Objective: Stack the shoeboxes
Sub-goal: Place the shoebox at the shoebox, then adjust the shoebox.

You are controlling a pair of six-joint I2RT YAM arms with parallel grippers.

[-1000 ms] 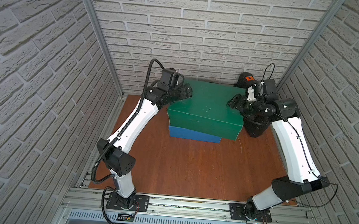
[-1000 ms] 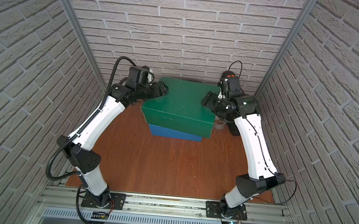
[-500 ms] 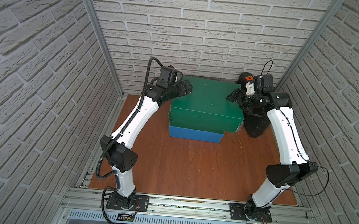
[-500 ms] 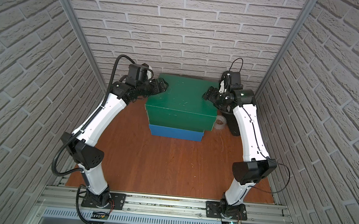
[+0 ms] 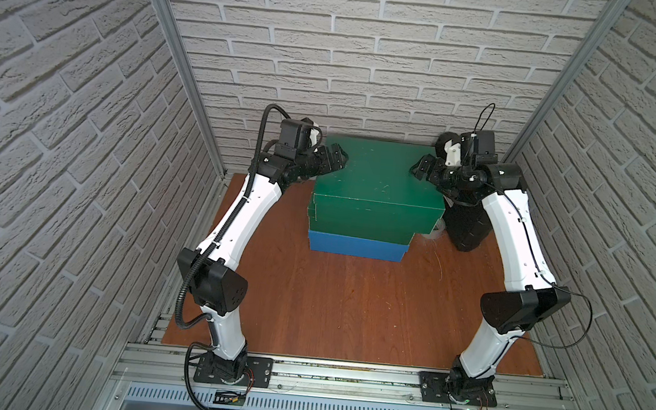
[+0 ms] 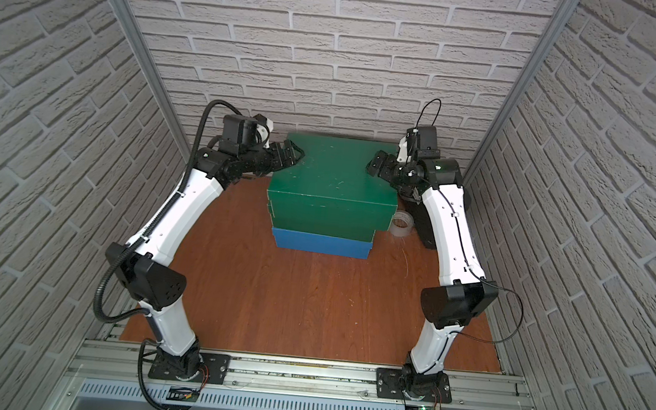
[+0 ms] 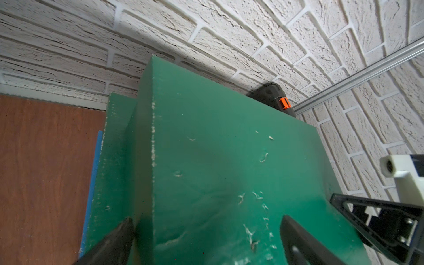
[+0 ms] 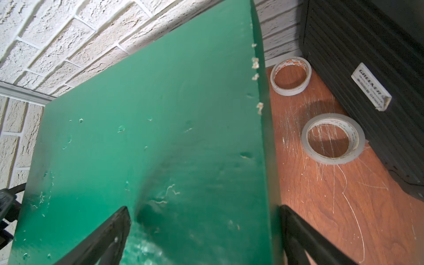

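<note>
In a top view, my three boxes (image 5: 374,201) sit in one pile at the back of the table (image 5: 350,304), close to the wall (image 5: 368,77). The blue box (image 5: 357,246) is at the bottom, the middle box (image 5: 360,226) is green, and the top box (image 5: 381,174), green too, sticks out a bit to my right. My left gripper (image 5: 338,159) is at the middle of the top box's left edge and my right gripper (image 5: 419,169) is at the middle of its right edge. Both have their jaws wide apart and hold nothing. In the right wrist view, two tape rolls (image 8: 333,138) lie on the table beside a black case (image 8: 367,68).
</note>
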